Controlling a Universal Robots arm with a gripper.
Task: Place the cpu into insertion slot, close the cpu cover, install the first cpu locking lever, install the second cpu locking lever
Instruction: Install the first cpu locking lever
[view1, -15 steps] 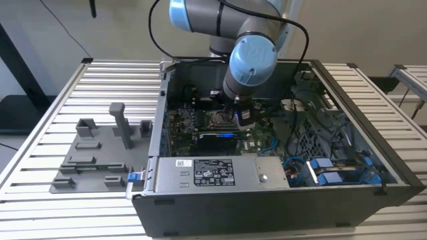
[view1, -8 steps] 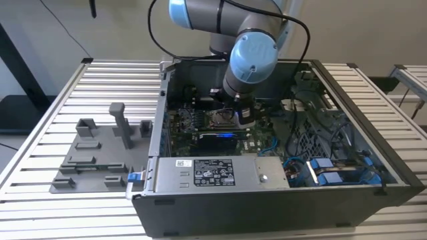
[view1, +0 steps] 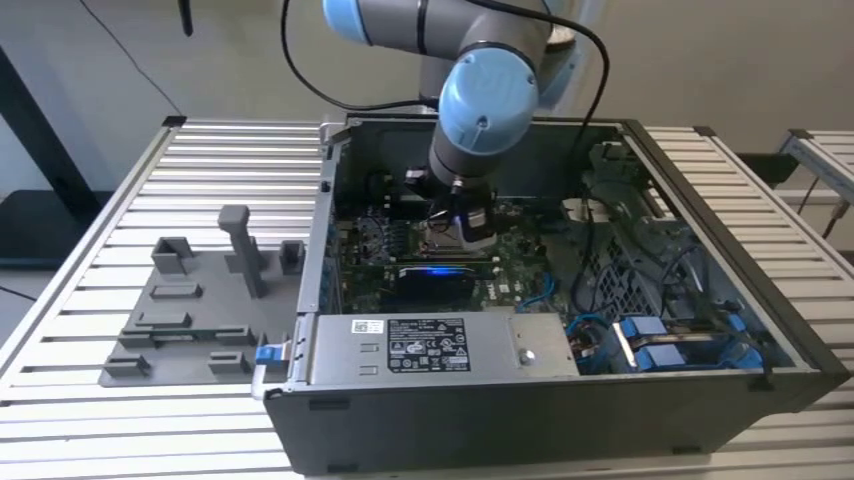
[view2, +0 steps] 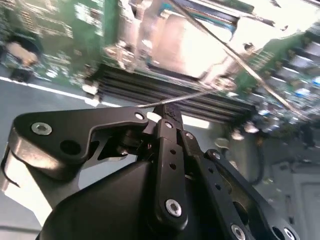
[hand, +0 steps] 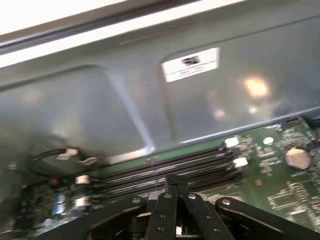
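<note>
Arm is down inside the open PC case, centre of the exterior frame, gripper just above the motherboard. In the second wrist view the gripper fingers look clenched together, tips meeting with nothing clearly visible between them; a thin metal locking lever passes right at the tips, contact unclear. Insertion slot sits in the upper middle of that frame, just beyond the fingertips, its silver cpu cover looking closed down over it, so the cpu seems already seated underneath, not visible. Judged stage: lever work, a second lever angled up at upper right, not latched yet
</note>
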